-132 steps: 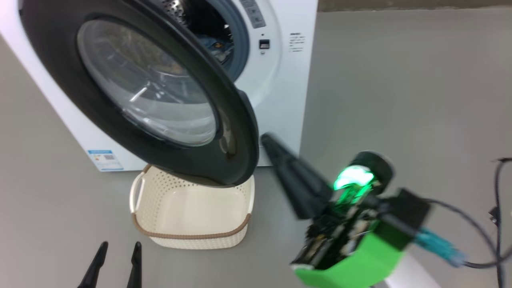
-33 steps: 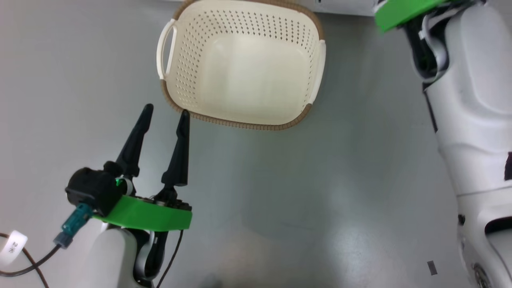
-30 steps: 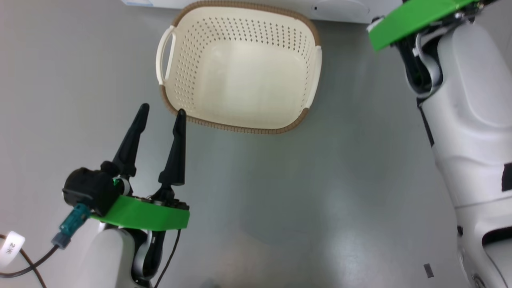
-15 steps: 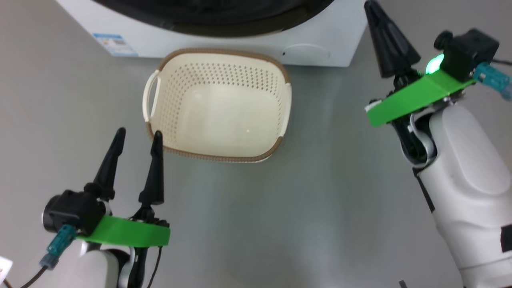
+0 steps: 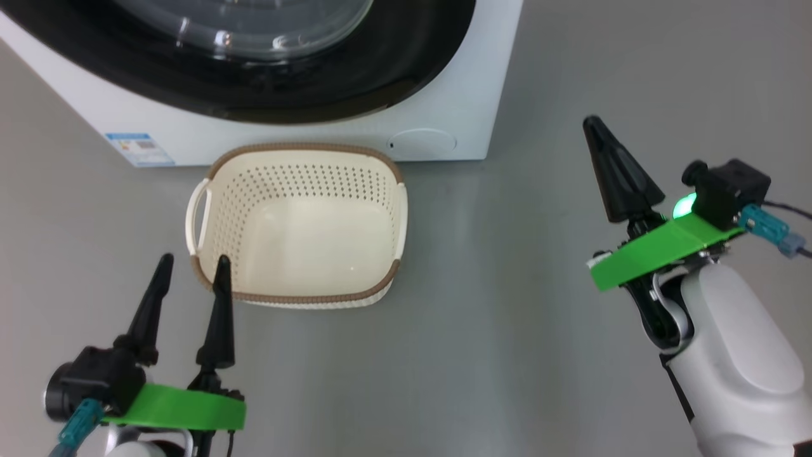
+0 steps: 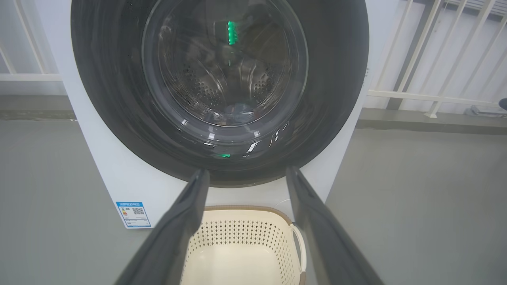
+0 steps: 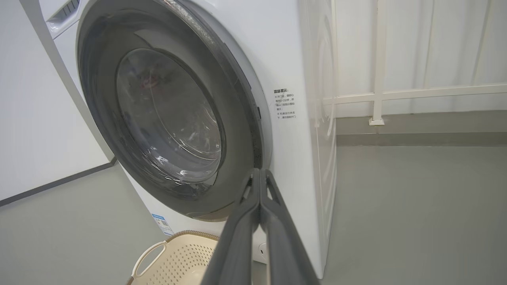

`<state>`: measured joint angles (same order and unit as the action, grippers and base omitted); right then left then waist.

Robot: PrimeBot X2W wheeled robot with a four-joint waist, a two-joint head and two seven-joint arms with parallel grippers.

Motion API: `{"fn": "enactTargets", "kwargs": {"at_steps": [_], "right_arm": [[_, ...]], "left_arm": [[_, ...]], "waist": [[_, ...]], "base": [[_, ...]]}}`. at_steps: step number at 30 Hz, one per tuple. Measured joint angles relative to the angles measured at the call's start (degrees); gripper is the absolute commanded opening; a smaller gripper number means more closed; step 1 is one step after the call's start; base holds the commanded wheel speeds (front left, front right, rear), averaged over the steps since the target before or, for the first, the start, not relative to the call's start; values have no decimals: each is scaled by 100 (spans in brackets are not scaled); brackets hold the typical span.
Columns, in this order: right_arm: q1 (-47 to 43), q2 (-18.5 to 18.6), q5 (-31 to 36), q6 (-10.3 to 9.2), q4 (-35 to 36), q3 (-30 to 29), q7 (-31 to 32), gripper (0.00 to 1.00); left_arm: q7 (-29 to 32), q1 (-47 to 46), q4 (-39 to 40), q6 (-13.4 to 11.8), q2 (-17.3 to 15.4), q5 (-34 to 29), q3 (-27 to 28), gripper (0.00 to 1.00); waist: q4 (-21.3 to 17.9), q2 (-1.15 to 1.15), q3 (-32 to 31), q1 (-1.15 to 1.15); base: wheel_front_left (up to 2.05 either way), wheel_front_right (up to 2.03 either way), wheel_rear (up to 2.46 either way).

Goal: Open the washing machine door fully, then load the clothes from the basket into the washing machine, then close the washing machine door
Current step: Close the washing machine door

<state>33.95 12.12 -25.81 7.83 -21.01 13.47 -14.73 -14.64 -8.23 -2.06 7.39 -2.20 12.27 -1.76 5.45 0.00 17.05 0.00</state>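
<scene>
1. My right claw (image 5: 592,122) was pressed together, its two fingers closed on nothing. My left claw (image 5: 194,259) stood wide apart and empty.
2. The washing machine door (image 7: 237,118) lay flat against the white front of the washing machine (image 5: 495,63). In my right wrist view I saw no gap along its right edge. I judged it closed, though I could not tell whether the latch had caught.
3. The basket (image 5: 317,297) sat on the floor (image 5: 507,317) just before the machine, below the door, with nothing in it. Through the glass (image 7: 170,114) a dim bluish patch lay low in the drum (image 6: 206,83). I took it for the clothes (image 6: 237,109), but it was too faint to be sure.
4. The door lay ahead and to the left of my right claw. That claw hung off the machine's right front corner, apart from it, its closed fingers pointing toward the door's right rim.
5. My left claw hung lower, just beside the basket's near left corner, with the basket between it and the door. So the right claw was the nearer to that rim.
6. If the door wanted a last press, I reckoned it fell to the right claw. It would push in on the black rim, square to the face, clear of the bulging glass.
</scene>
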Motion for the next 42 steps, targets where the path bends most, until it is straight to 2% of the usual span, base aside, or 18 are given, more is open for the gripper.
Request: {"fn": "enactTargets", "kwargs": {"at_steps": [1,6,25,33,42], "right_arm": [[-93,-4,5,0,22,-41,0,100],[-459,-26,63,0,115,-196,0,100],[-2201,-191,216,0,700,-878,0,100],[-2887,-347,480,0,927,-1043,1,100],[-3387,-478,611,0,1059,-1251,1,100]], "left_arm": [[0,41,-15,0,1,-8,56,100],[0,274,-70,0,2,-36,328,100],[1,1118,-69,-9,7,-110,650,100],[0,1488,-38,-214,4,-87,643,100],[1,1886,49,-301,1,-87,579,100]], "waist": [[-33,0,-51,0],[-194,0,-309,0],[-602,0,-1099,0],[-648,0,-1405,0],[-618,0,-1689,0]], "base": [[0,0,0],[0,0,0],[0,0,0],[0,0,0],[0,0,0]]}}
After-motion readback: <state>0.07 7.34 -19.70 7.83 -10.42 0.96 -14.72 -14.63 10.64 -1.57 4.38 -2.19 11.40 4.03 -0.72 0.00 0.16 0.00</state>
